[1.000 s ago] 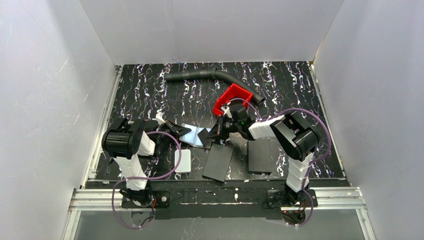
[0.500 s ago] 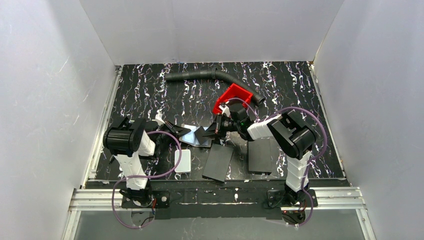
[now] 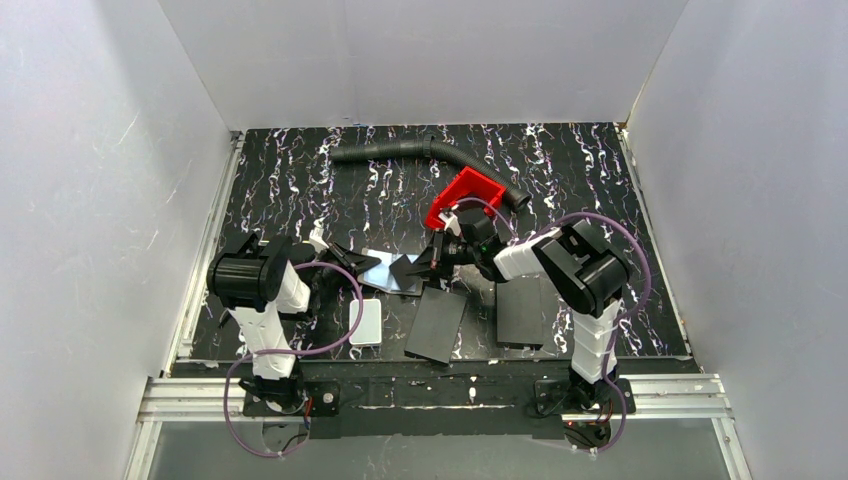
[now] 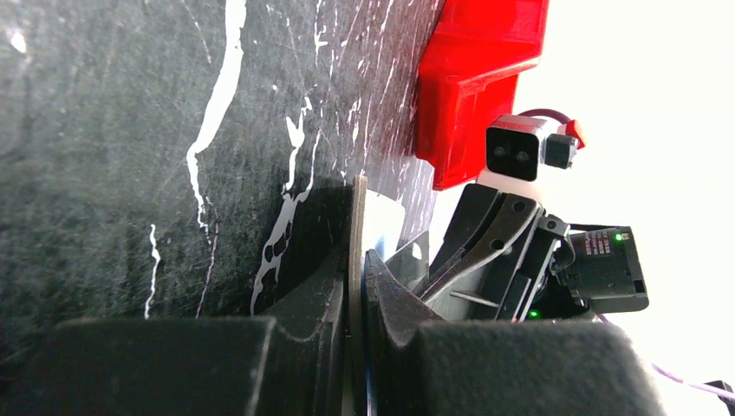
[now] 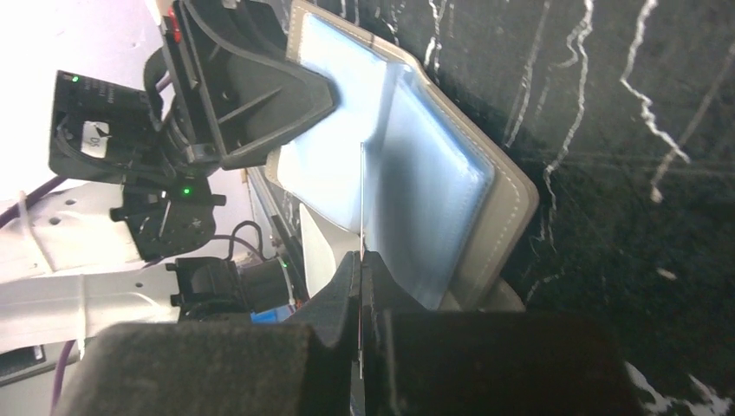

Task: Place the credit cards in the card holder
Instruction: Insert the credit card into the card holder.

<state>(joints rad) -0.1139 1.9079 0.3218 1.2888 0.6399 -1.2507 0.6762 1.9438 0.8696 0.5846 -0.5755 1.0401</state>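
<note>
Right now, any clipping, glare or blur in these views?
Left wrist: right side beside the red tray clips to white, left gripper soft. Right wrist: top-left corner blown out, inner faces of the card holder glare pale blue. Top external: evenly lit, sharp.

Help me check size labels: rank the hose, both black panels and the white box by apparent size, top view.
Black hose, longest by far
left black panel and right black panel, alike
white box, smallest
</note>
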